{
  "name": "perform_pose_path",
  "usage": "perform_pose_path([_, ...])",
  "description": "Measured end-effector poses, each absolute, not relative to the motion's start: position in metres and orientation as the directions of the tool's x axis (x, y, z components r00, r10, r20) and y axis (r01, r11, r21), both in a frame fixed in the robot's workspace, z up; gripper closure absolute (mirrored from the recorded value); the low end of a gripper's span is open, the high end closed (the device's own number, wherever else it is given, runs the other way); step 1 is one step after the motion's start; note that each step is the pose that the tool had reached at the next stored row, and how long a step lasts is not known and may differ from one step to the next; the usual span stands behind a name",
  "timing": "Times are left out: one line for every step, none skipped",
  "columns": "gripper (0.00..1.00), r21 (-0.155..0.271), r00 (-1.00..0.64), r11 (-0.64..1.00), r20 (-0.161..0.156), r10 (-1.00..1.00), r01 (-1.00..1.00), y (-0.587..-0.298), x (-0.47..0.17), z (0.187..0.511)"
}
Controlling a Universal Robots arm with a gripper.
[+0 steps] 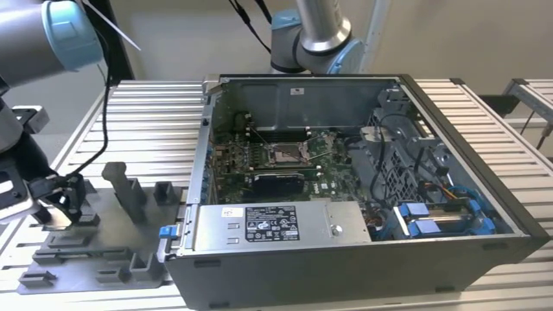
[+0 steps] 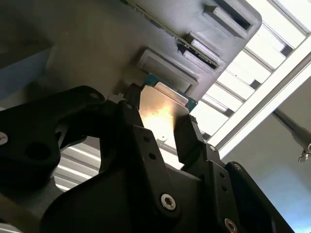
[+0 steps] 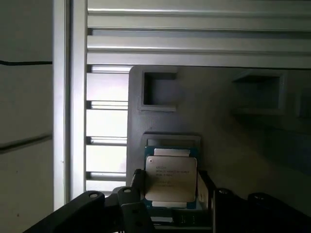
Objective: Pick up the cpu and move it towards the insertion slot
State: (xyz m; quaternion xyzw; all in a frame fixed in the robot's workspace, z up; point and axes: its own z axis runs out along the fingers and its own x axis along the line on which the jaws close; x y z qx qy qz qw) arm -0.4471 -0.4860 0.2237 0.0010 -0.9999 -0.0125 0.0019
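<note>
We find the claw (image 1: 54, 208) low over the grey fixture plate (image 1: 95, 249), which lies on the slatted desk (image 1: 155, 110) beside the open case (image 1: 302, 97). In both wrist views the cpu (image 3: 171, 174) sits squarely between the claw's black fingers (image 3: 138, 181), its pale metal face turned to the first wrist camera and a thin green rim showing round it. In the second wrist view the same chip (image 2: 163, 110) catches the light, with a finger (image 2: 187, 138) hard against each of two opposite edges, so we judge the claw closed on the cpu. Just past the fingertips is a shallow rectangular pocket of the plate. We cannot tell whether the chip has cleared that pocket or rests on its lip. The slot (image 1: 289, 152), with its shiny frame and thin wire levers, lies on the board inside the case, well apart from the claw and off toward the exterior view's right, and nothing sits in it. By our reckoning the grasp is made or all but made, which is the first half of the job. The lift clear of the plate, if it has begun, is slight. The carry over the case wall toward the slot is not yet done.
</note>
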Motion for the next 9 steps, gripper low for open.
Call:
perform_pose_path([1.00,0.025,-1.000,1.000,0.004,-0.002,-0.002,-0.486,-0.447,0.224])
perform_pose_path([1.00,0.025,-1.000,1.000,0.004,-0.002,-0.002,-0.486,-0.447,0.225])
perform_pose_path([1.00,0.025,-1.000,1.000,0.004,-0.002,-0.002,-0.486,-0.447,0.227])
perform_pose_path([1.00,0.025,-1.000,1.000,0.004,-0.002,-0.002,-0.486,-0.447,0.230])
perform_pose_path([1.00,0.024,-1.000,1.000,0.004,-0.002,-0.002,-0.486,-0.447,0.233])
perform_pose_path([1.00,0.024,-1.000,1.000,0.004,-0.002,-0.002,-0.486,-0.448,0.235])
perform_pose_path([1.00,0.024,-1.000,1.000,0.004,-0.002,-0.002,-0.486,-0.448,0.238])
perform_pose_path([1.00,0.023,-1.000,1.000,0.004,-0.002,-0.002,-0.486,-0.448,0.242])
perform_pose_path([1.00,0.023,-1.000,1.000,0.004,-0.002,-0.002,-0.486,-0.448,0.247])
